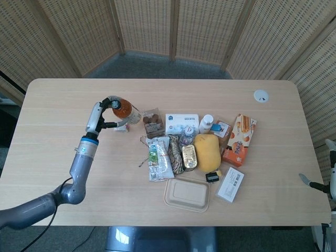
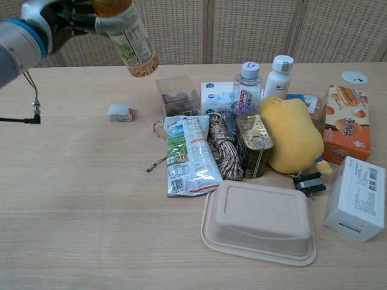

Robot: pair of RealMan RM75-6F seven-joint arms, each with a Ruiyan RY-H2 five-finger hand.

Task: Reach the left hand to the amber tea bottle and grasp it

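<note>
My left hand (image 1: 103, 112) (image 2: 63, 17) grips the amber tea bottle (image 1: 124, 111) (image 2: 128, 40) near its neck and holds it tilted in the air, well above the table. The bottle has a green-and-white label, and its cap is cut off by the top edge of the chest view. My right hand (image 1: 329, 173) shows at the right edge of the head view, one finger over the table; its fingers are spread wide.
A small white packet (image 2: 120, 112) lies where the bottle stood. To the right crowd a clear box (image 2: 176, 94), a snack pouch (image 2: 188, 158), a rope bundle (image 2: 225, 147), a tin can (image 2: 253, 144), two bottles (image 2: 247, 86), a yellow plush (image 2: 294, 136), a lidded tray (image 2: 260, 221) and boxes (image 2: 355, 197).
</note>
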